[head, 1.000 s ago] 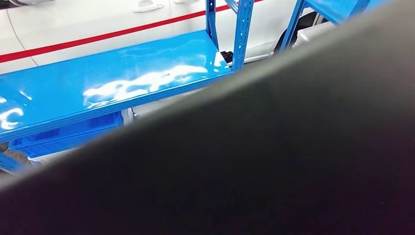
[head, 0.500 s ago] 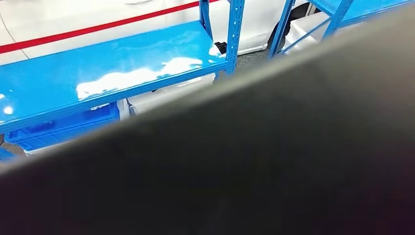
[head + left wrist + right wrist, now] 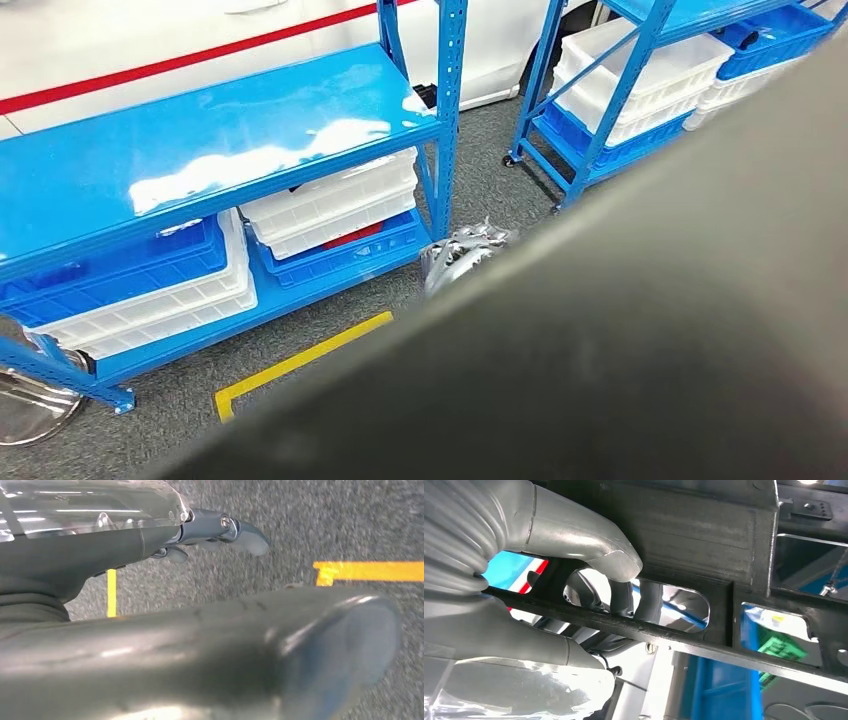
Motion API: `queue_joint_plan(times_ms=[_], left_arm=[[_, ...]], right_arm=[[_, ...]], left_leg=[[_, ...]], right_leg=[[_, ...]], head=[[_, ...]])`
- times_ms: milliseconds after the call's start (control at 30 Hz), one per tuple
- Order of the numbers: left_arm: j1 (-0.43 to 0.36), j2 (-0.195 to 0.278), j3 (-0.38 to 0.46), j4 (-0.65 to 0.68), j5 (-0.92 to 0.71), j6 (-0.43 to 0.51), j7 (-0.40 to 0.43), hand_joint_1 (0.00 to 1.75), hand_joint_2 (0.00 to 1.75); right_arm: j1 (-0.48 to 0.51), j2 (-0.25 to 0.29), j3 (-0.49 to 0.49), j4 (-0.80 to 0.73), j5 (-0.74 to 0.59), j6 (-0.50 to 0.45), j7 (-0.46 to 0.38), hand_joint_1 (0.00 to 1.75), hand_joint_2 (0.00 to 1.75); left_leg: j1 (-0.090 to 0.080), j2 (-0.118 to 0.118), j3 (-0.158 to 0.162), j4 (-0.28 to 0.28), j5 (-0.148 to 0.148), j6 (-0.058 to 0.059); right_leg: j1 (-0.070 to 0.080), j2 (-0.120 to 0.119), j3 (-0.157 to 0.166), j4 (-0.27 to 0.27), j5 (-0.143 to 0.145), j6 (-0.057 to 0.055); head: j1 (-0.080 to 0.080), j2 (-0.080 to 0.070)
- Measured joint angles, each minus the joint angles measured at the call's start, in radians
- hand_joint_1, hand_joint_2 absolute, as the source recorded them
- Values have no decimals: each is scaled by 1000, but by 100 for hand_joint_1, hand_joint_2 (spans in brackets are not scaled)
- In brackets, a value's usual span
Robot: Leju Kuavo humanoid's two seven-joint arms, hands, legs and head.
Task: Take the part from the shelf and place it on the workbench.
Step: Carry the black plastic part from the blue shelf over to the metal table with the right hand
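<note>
A big flat black part [image 3: 650, 330] is close to my head camera and blurred, and it covers the lower right of that view. In the right wrist view the black part [image 3: 704, 530] is a ribbed panel with slots. My right hand [image 3: 574, 580] grips it, with the thumb on its face and dark fingers [image 3: 639, 602] hooked through a slot. My left hand [image 3: 210, 630] hangs over the grey floor and holds nothing, its fingers stretched out. In the head view a silver shape shows at the part's edge.
A blue shelf rack [image 3: 200, 130] has a bare top level, with white and blue crates [image 3: 330, 200] below. A second blue rack [image 3: 600, 100] with crates stands at the right. A white car [image 3: 150, 40] with a red stripe is behind them. Yellow tape [image 3: 300, 365] marks the grey floor.
The head camera has moved: the racks have slid left and up, and the crates, floor and yellow tape have come into view. The black part now covers less of the picture.
</note>
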Motion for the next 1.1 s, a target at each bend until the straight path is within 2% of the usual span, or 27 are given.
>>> queue_joint_plan(times_ms=[33, 100, 167, 200, 233, 267, 300, 333, 367, 433, 467, 533, 600, 633, 700, 733, 767, 800, 833, 900, 933, 967, 1033, 1067, 1100], left_arm=[[0, 1, 2, 0, -1, 5, 1, 0, 0], [-2, 2, 6, -2, -3, 14, 1, 0, 0], [-2, 3, 10, -3, -6, 22, -1, 0, 0], [-2, 3, 12, -3, -8, 27, -2, 0, 0], [-1, 3, 14, -3, -10, 32, -4, 0, 0], [-1, 3, 16, -3, -11, 39, -6, 0, 0], [-1, 3, 19, -3, -10, 45, -8, 0, 0], [0, 2, 23, -3, -8, 50, -10, 0, 0], [0, 1, 26, -3, -6, 55, -11, 0, 0], [3, -3, 33, -3, -5, 64, -15, 0, 0], [5, -4, 35, -3, -9, 67, -18, 0, 0], [6, -6, 37, -3, -27, 66, -22, 0, 0], [6, -7, 36, -3, -52, 57, -21, 0, 0], [6, -7, 35, -3, -63, 51, -20, 0, 0], [7, -5, 33, -3, -83, 35, -17, 0, 0], [7, -4, 32, -3, -91, 28, -17, 0, 0], [6, -4, 31, -3, -98, 22, -17, 0, 0], [6, -4, 29, -3, -103, 18, -17, 0, 0], [4, -4, 27, -3, -107, 16, -17, 0, 0], [0, -4, 25, -3, -110, 11, -21, 0, 0], [-3, -4, 24, -3, -111, 8, -24, 0, 0], [-5, -4, 24, -3, -112, 5, -27, 0, 0], [-11, -5, 22, -3, -114, -3, -34, 0, 0], [-14, -6, 21, -3, -116, -6, -36, 0, 0], [-18, -8, 20, -3, -116, -10, -37, 0, 0]], right_arm=[[0, 0, -1, 3, 0, 0, 6, 173, 175], [-3, 0, -3, 6, 1, 1, 28, 173, 175], [-5, 0, -4, 6, 3, 1, 47, 173, 175], [-3, -1, -4, 7, 5, -1, 50, 173, 175], [4, -2, -4, 8, 9, -5, 47, 173, 175], [15, -4, -5, 9, 14, -8, 40, 173, 175], [29, -8, -5, 10, 20, -10, 28, 173, 175], [43, -12, -7, 11, 24, -10, 16, 173, 175], [55, -17, -10, 11, 27, -8, 6, 173, 175], [71, -26, -19, 12, 24, -3, -3, 173, 175], [78, -33, -25, 12, 21, -4, -4, 173, 175], [97, -48, -36, 10, 20, -16, -4, 173, 175], [117, -60, -46, 3, 33, -34, -4, 173, 175], [126, -64, -49, -4, 45, -43, -2, 173, 175], [147, -65, -50, -22, 73, -56, 5, 173, 175], [160, -65, -50, -31, 86, -59, 11, 173, 175], [170, -65, -49, -38, 96, -59, 16, 173, 175], [177, -65, -48, -41, 103, -55, 20, 173, 175], [180, -65, -47, -42, 107, -47, 21, 173, 175], [177, -62, -46, -42, 113, -26, 25, 173, 175], [172, -57, -44, -40, 116, -13, 30, 173, 175], [166, -49, -41, -36, 120, -2, 38, 173, 175], [154, -30, -33, -28, 133, 18, 63, 173, 175], [152, -19, -29, -24, 143, 26, 77, 173, 175], [150, -9, -24, -20, 154, 33, 91, 173, 175]], left_leg=[[0, 9, 0, -3, 3, 7], [1, 28, 2, -13, 11, 24], [-2, 48, 1, -18, 15, 36], [-5, 58, -1, -17, 15, 38], [-7, 68, -2, -17, 16, 39], [-9, 78, -2, -17, 15, 39], [-10, 87, -2, -16, 15, 39], [-11, 96, -2, -14, 14, 39], [-12, 104, -2, -12, 12, 37], [-18, 120, -3, -4, 7, 29], [-20, 128, -3, -3, 5, 24], [-21, 144, -2, -3, 3, 14], [-17, 126, -9, 21, -21, 4], [-14, 105, -25, 61, -50, -1], [-11, 70, -76, 187, -119, -6], [-11, 64, -100, 246, -141, -8], [-11, 61, -112, 276, -144, -8], [-11, 59, -108, 272, -130, -7], [-10, 53, -83, 223, -97, -5], [-8, 13, -15, 80, -33, 3], [-8, -7, 10, 24, -16, 6], [-9, -20, 20, -2, -13, 10], [-13, -10, 24, -13, -11, 18], [-12, 0, 26, -19, -6, 24], [-11, 11, 28, -26, 0, 31]], right_leg=[[-2, 2, -3, 0, 1, 6], [-1, -21, -20, 31, -21, 13], [0, -52, -70, 136, -80, 16], [-1, -56, -102, 203, -110, 17], [-1, -57, -125, 255, -126, 18], [-1, -59, -132, 275, -125, 18], [-1, -62, -120, 255, -106, 17], [-1, -71, -88, 199, -74, 15], [2, -92, -50, 127, -47, 11], [11, -124, 1, 23, -18, 0], [15, -129, 7, 6, -17, -5], [16, -108, 4, 1, -11, -14], [12, -91, 4, -6, -4, -25], [10, -82, 4, -9, 0, -31], [11, -64, 0, -9, 3, -35], [11, -54, -1, -9, 4, -36], [11, -43, -1, -8, 5, -36], [12, -32, -1, -7, 5, -36], [12, -19, -1, -6, 6, -35], [12, 3, -1, -3, 8, -31], [11, 14, -4, -2, 11, -26], [9, 24, -9, -2, 14, -21], [5, 44, -16, -5, 23, -6], [4, 41, -20, -3, 23, 0], [6, 24, -27, 11, 13, 3]], head=[[0, 0], [3, 0], [7, 0], [8, 0], [8, 0], [8, 0], [8, 0], [8, 0], [8, 0], [8, 0], [8, 0], [9, 0], [9, 0], [9, 0], [9, 0], [9, 0], [9, 0], [9, 0], [9, 0], [9, 0], [9, 0], [10, 0], [10, 0], [10, 0], [12, 0]])
